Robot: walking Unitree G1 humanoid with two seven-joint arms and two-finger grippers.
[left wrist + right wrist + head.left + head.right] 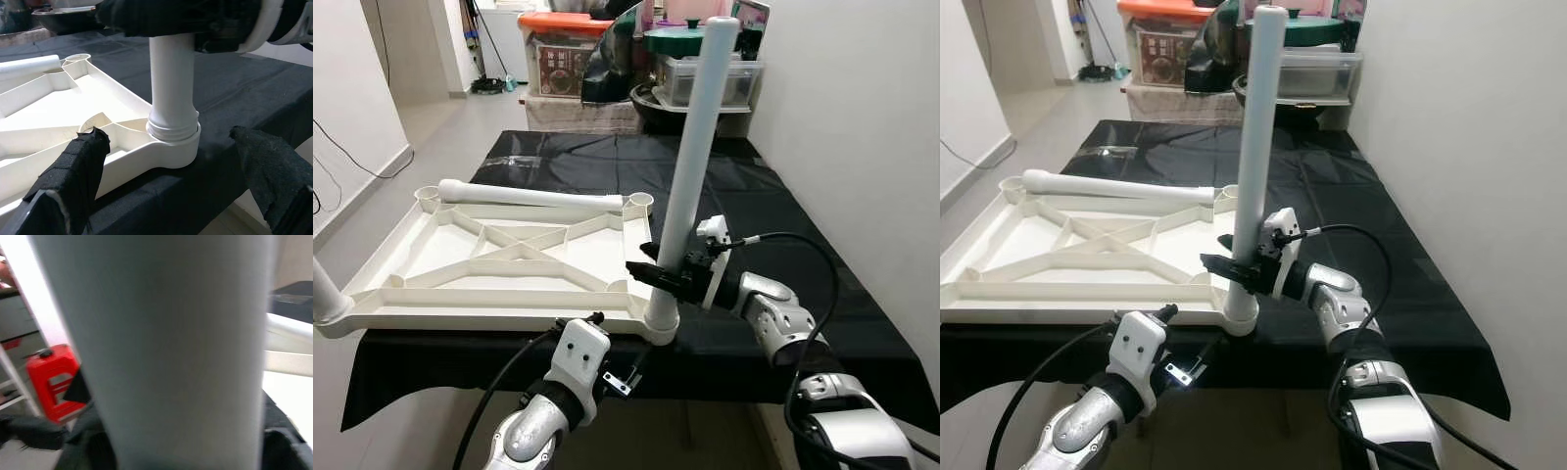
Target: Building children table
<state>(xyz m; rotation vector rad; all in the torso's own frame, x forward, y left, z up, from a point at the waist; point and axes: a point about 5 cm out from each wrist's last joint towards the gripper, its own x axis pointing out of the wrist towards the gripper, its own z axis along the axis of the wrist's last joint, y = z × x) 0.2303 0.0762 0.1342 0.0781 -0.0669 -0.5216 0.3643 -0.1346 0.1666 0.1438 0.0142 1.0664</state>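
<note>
A white children's tabletop point(509, 250) lies underside up on a black cloth point(773, 215). A white leg point(695, 147) stands upright in its near right corner socket point(173, 147). My right gripper point(661, 274) is shut on this leg low down, just above the socket; up close in the right wrist view is the leg point(166, 342). My left gripper point(171, 196) is open, held a little above and in front of the table edge, its fingers point(73, 181) spread to either side of the socket without touching it. A second leg point(533, 196) lies loose along the tabletop's far edge.
Another leg end point(323, 294) shows at the tabletop's near left corner. Storage boxes point(568, 54) and pots are stacked beyond the far end of the table. A wall runs close on the right. Open floor lies to the left.
</note>
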